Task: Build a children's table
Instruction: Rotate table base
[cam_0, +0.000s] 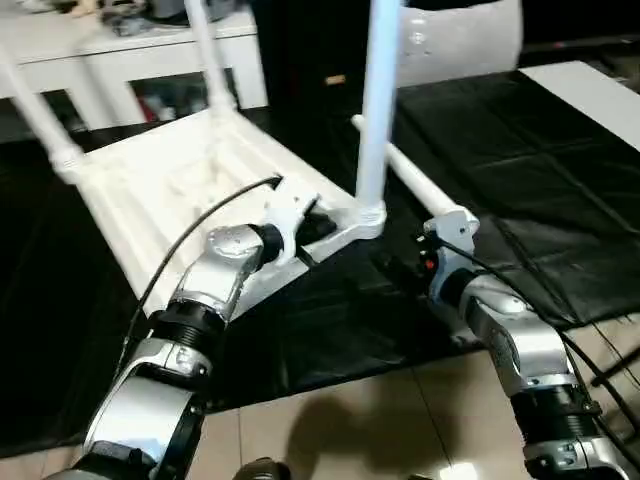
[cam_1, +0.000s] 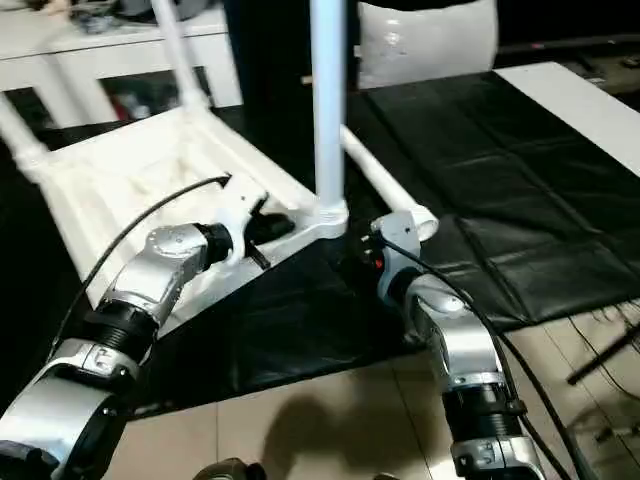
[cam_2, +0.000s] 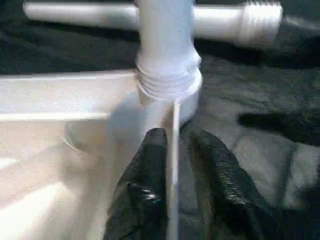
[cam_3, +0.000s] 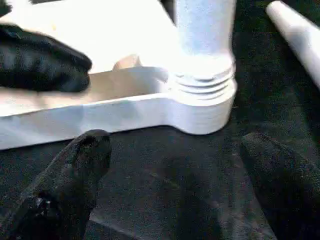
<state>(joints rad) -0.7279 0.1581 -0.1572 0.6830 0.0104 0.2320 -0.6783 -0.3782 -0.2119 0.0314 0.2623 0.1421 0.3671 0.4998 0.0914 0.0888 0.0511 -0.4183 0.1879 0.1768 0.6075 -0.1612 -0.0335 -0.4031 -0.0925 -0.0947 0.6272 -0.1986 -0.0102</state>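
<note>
The table top (cam_0: 170, 190) was laid underside-up, one leg (cam_0: 378, 110) stood upright in its near corner socket — the left gripper (cam_2: 172, 150) pinched the top's rim, the right gripper (cam_3: 175, 175) was spread wide.

The left gripper (cam_2: 174, 150) has its two black fingers (cam_2: 145, 195) astride the thin white rim of the tabletop (cam_2: 60, 100) — just short of the corner socket where an upright leg (cam_2: 165, 45) stands. A loose leg (cam_2: 220, 20) lies behind on black cloth (cam_2: 260, 150).

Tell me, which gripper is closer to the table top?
Left. The left gripper has its fingers astride the rim of the top; the right gripper hovers open over the black cover just short of it.
</note>
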